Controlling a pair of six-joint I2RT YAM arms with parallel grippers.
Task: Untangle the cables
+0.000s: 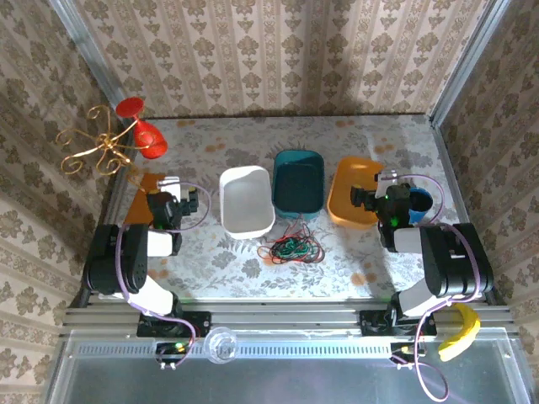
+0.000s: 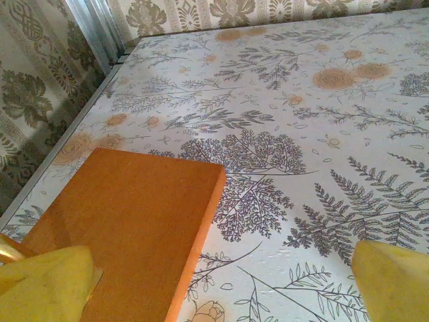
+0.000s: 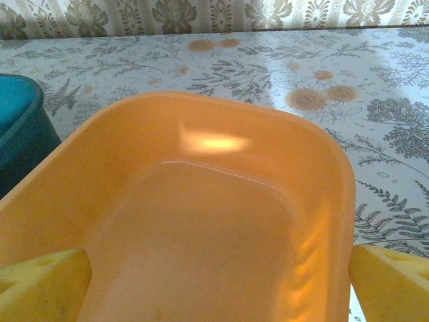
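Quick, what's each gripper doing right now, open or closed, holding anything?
Left gripper: open, holding nothing.
Right gripper: open, holding nothing.

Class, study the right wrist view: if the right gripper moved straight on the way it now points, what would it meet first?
The orange bin: the right gripper aims into its empty inside, so it would probably touch the bin's floor first, though the depth is hard to judge.

Top: high at 6 o'clock, looking down on whole tabletop [image 1: 337,261]. Left wrist: close over board [image 2: 134,221], 9 o'clock. Right wrist: close over tub [image 3: 201,221], 3 o'clock. Both shared with top.
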